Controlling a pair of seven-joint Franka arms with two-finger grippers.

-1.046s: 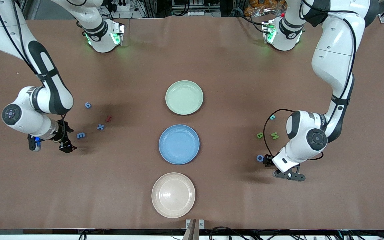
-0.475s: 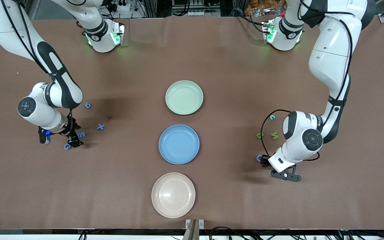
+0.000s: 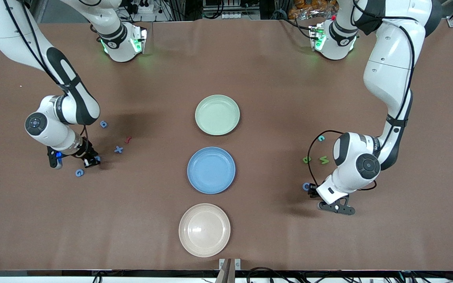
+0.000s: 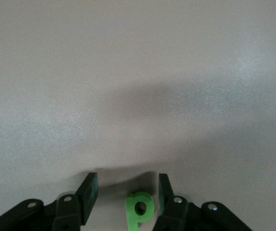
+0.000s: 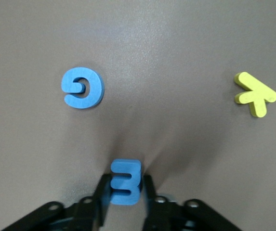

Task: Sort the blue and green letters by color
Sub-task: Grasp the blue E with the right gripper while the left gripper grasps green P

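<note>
My right gripper [image 3: 91, 161] is low on the table, shut on the blue E [image 5: 125, 183]. The blue G [image 3: 79, 172] lies just nearer the front camera; it also shows in the right wrist view [image 5: 82, 87]. The blue X [image 3: 118, 149] and blue 6 [image 3: 104, 124] lie nearby. My left gripper [image 4: 125, 185] is open, low over the table, with a green p [image 4: 138, 209] between its jaws, close to one finger. The blue O [image 3: 306, 186] lies beside my left gripper [image 3: 313, 191]. The green B [image 3: 307, 159] and green M [image 3: 323, 159] lie farther from the camera.
A green plate [image 3: 217, 98], blue plate [image 3: 211, 151] and beige plate [image 3: 204, 207] stand in a row down the table's middle. A dark-red letter [image 3: 128, 139] lies by the X. A yellow K [image 5: 255, 94] lies near the right gripper. A teal c [image 3: 321, 138] lies by the left arm.
My right gripper has moved off the blue G, which now shows, and over to the blue E. My left gripper has shifted slightly toward the blue O.
</note>
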